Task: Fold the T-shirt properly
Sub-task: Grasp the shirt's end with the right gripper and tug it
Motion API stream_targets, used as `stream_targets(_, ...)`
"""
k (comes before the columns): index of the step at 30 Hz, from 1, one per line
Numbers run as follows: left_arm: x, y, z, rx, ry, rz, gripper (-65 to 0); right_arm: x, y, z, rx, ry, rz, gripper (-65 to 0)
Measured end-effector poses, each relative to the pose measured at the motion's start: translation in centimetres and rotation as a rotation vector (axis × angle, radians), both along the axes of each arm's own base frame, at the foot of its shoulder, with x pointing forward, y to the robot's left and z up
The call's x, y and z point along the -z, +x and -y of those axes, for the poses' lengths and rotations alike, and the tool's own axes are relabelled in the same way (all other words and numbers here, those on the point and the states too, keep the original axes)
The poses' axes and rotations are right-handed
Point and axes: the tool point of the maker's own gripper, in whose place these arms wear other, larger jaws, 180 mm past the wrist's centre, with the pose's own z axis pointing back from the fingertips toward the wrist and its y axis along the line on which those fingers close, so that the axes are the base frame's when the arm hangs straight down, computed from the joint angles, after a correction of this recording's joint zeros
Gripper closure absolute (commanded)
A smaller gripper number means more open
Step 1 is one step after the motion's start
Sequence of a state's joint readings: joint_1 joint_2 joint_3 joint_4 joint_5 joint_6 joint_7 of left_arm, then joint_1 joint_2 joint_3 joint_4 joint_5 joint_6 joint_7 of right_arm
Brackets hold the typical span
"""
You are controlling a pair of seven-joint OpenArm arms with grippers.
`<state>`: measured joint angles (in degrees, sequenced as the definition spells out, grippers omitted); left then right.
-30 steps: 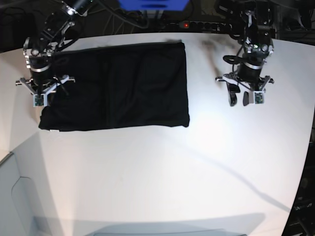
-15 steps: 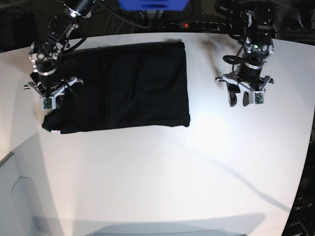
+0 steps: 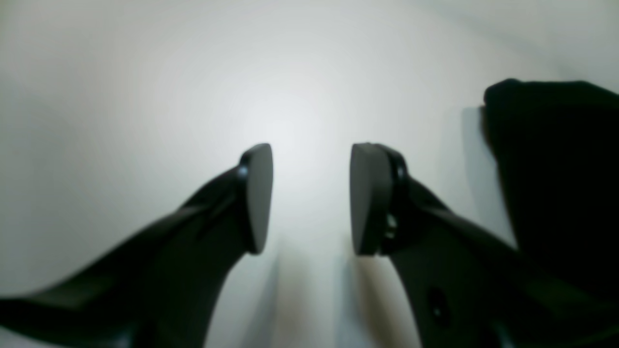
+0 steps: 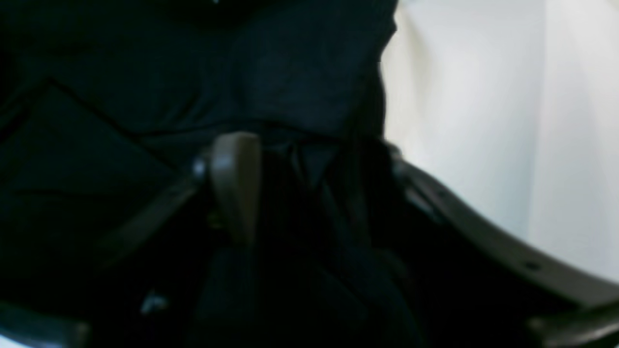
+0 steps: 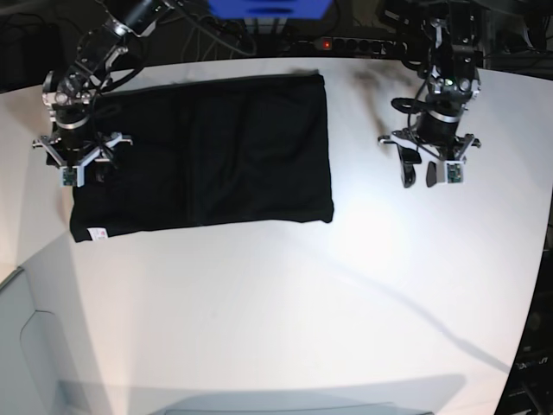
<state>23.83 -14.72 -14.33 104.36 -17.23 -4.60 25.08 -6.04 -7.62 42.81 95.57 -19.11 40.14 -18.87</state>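
The black T-shirt lies flat as a folded rectangle on the white table, at the back left. Its small white tag shows at the near left corner; no printed graphic is visible. My right gripper is at the shirt's left edge. In the right wrist view the right gripper is open, its jaws wide apart, with bunched shirt cloth between them and over one finger. My left gripper is open and empty well above bare table, right of the shirt. The left wrist view shows the left gripper and the shirt's corner.
A power strip and cables lie behind the table's back edge, with a blue object at the top. A grey surface sits at the lower left. The table's curved right edge runs close to my left arm.
My right gripper moved right and toward me, then back left. The shirt's left edge shifted with it and now lies straighter, with the tag showing. My left arm has not moved.
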Motion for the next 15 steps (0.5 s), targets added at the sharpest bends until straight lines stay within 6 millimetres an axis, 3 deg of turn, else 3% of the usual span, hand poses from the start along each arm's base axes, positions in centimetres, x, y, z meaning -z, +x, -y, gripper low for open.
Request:
stream_targets(7, 0.1, -0.1, 0.0, 0.000, 0.000, -0.003, -25.3, -1.3, 1.6, 1.7, 0.052, 0.006, 0.060, -39.6)
stream_targets(12, 0.4, -0.6, 0.0, 0.000, 0.000, -0.016, -25.3, 1.9, 1.1, 2.0, 0.052, 0.058, -0.012, -39.6)
stream_targets(15, 0.5, -0.7, 0.0, 0.001, 0.001, -0.021, -25.3, 2.8, 1.1, 2.3, 0.049, 0.087, -0.003, -39.4)
